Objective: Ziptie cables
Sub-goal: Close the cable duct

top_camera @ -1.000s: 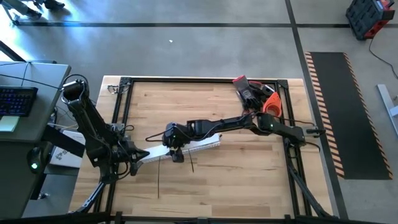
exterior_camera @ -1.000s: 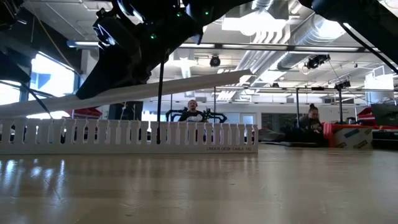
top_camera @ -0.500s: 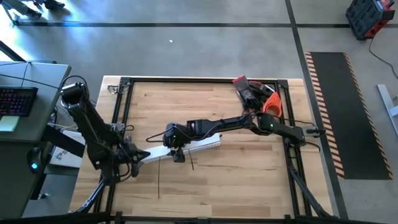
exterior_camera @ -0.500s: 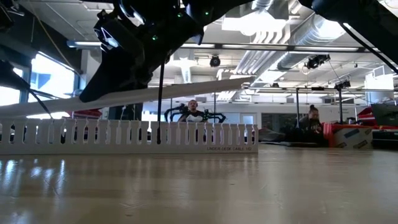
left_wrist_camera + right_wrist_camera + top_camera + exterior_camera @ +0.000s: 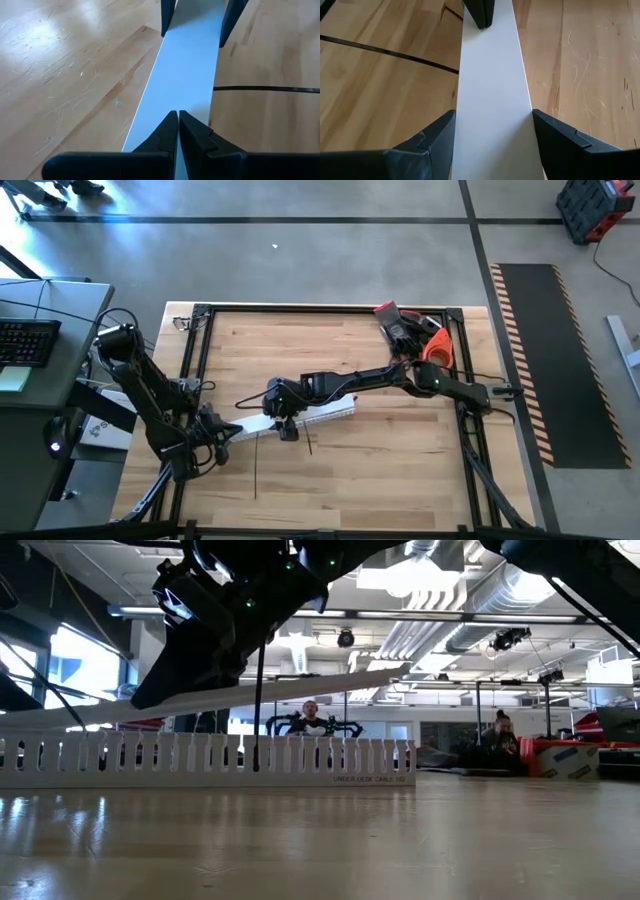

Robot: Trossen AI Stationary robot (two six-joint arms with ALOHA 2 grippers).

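white flat cover strip (image 5: 250, 427) lifted at a slant above slotted white duct (image 5: 210, 762) on wooden surface (image 5: 380, 460). left jaws (image 5: 177, 131) pinched closed on one end; right jaws (image 5: 492, 131) clamped across its width. thin dark zipties (image 5: 256, 470) sticking up from slotted duct. cables hard to make out.

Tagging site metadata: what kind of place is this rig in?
Likely a robotics lab or open workshop: exposed ceiling ducts, people seated at benches behind the table, a desk with a keyboard beside the wooden table, and hazard-striped floor matting.
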